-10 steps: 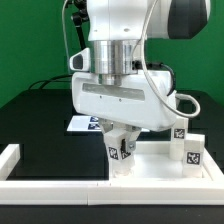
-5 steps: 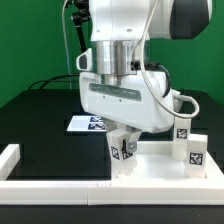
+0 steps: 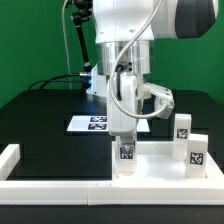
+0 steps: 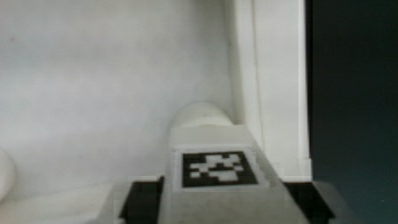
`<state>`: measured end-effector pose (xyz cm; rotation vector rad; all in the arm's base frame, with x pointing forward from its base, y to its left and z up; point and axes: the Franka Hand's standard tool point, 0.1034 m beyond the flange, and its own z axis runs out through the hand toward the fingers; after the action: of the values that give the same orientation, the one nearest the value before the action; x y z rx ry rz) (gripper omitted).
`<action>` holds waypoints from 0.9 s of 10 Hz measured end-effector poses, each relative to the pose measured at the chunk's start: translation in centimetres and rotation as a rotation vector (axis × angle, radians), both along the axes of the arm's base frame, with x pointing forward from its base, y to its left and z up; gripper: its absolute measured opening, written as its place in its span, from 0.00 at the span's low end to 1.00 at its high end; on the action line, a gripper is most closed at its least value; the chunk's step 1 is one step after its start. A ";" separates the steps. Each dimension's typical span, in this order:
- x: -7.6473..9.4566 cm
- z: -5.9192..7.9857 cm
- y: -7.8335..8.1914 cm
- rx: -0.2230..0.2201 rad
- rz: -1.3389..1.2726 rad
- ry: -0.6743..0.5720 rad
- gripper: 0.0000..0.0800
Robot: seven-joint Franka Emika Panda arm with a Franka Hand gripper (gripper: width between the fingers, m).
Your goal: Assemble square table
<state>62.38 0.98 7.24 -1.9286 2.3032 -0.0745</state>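
Here we read the scene from the exterior view's left across to its right. At the near left, the long low white border rail (image 3: 20,168) edges the black surface (image 3: 40,125). Farther back, toward the middle, lies the thin flat white marker board (image 3: 97,123) with its printed tags. Right of centre, our claw (image 3: 126,150) comes straight down and is closed on a small white block leg with a black-and-white tag (image 3: 127,153), holding it upright at the near left corner of the white plastic square slab with a raised rim (image 3: 160,160). The wrist view shows the same leg (image 4: 217,150) between the fingers, with the slab (image 4: 107,80) beneath it. At the right, two more tagged white legs (image 3: 183,126) stand upright on the slab, one behind the other. We judge the work well under way: those two look seated, this one is being fitted, and we cannot see the fourth leg. Whether this leg is fully home, we cannot tell.
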 end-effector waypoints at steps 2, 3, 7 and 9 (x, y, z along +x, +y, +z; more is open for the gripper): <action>0.0 0.0 0.0 -0.006 0.037 -0.001 0.48; 0.0 -0.1 0.0 -0.016 0.077 0.000 0.70; 0.2 0.0 0.5 -0.099 0.593 -0.002 0.81; 0.2 0.0 0.4 -0.119 0.736 -0.007 0.81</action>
<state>62.58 1.40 7.29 -2.6846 1.4730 -0.1386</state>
